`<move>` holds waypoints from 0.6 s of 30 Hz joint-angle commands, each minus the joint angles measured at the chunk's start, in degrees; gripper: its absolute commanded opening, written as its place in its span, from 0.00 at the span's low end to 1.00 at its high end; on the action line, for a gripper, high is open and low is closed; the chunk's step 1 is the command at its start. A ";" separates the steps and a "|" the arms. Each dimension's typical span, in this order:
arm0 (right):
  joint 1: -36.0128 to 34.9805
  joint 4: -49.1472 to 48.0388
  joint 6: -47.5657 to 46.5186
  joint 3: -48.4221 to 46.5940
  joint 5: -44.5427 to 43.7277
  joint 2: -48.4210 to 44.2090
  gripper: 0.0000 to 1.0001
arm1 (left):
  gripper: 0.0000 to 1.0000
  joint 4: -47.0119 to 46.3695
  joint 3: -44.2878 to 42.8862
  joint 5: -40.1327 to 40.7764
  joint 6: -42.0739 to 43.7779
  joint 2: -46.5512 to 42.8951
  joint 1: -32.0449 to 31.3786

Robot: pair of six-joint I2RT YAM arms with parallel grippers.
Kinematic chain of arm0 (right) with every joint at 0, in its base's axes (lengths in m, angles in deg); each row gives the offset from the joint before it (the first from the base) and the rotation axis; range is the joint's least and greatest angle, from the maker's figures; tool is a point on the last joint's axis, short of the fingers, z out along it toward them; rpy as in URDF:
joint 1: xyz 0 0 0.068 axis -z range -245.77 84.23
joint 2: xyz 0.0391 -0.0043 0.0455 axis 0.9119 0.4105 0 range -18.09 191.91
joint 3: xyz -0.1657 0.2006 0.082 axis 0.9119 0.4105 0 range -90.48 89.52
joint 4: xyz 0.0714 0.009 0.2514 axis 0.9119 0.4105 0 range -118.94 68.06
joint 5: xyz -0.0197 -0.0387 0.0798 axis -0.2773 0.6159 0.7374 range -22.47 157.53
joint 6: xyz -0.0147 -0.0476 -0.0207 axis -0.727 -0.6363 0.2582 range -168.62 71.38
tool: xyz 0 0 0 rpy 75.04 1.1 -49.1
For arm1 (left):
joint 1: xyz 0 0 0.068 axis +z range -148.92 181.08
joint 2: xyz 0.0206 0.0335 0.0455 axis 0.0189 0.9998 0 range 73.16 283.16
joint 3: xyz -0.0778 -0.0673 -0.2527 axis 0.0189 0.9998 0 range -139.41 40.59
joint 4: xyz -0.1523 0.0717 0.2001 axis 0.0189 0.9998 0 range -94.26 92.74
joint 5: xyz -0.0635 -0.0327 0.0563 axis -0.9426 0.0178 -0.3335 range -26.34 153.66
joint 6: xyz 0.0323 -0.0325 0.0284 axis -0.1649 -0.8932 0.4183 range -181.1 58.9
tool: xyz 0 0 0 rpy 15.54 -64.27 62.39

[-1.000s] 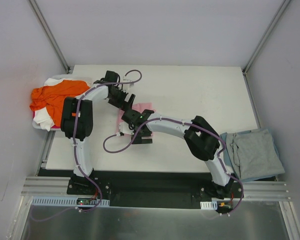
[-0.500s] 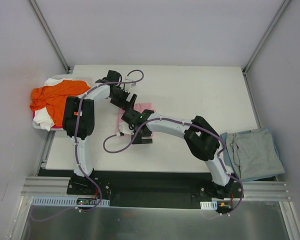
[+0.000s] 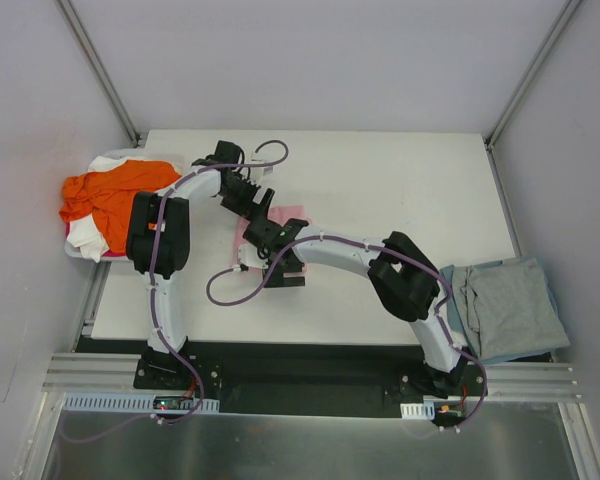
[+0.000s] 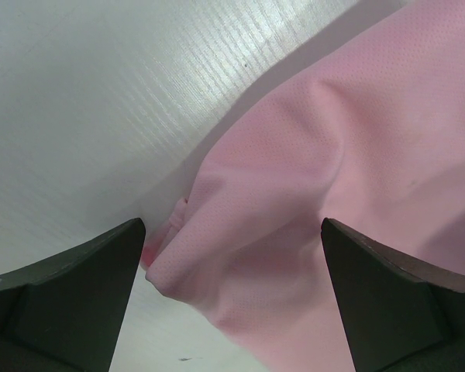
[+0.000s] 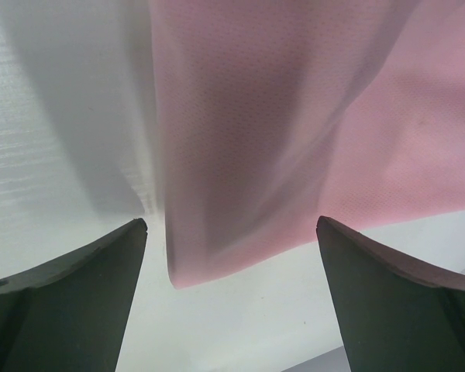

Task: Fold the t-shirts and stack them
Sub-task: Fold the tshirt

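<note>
The pink shirt (image 3: pixel 292 213) lay at mid-tabletop (image 3: pixel 400 185), directly under both arms and mostly hidden by them. The left tool (image 4: pixel 231 225) hung spread and empty over its far edge, a fold corner between the jaws. The right tool (image 5: pixel 231 223), equally spread and empty, straddled the near corner. Neither arm was nearer. The grey-blue shirt (image 3: pixel 505 310) lay well off to the right, probably the stacking spot.

The upper and right parts of the counter (image 3: pixel 410 190) lie bare, open to either arm. At centre left the left gripper (image 3: pixel 259 207) and right gripper (image 3: pixel 263 238) crowd close together over the light pink t-shirt (image 3: pixel 292 214), jaws spread wide, leaving little room between them. The orange t-shirt (image 3: pixel 115 185) heaped on a white t-shirt (image 3: pixel 86 240) blocks the left edge, and the grey-blue t-shirt (image 3: pixel 505 310) overhangs the lower right edge.
</note>
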 commanded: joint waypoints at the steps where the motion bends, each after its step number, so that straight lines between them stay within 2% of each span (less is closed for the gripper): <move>1: 0.66 0.01 -1.29 -2.93 -0.75 -1.71 0.95 | 0.99 2.05 -0.86 0.18 1.12 1.37 -0.43; 18: 1.89 -2.89 0.73 -1.53 4.34 -0.31 0.95 | 0.99 2.41 -0.16 4.84 1.30 0.31 -1.57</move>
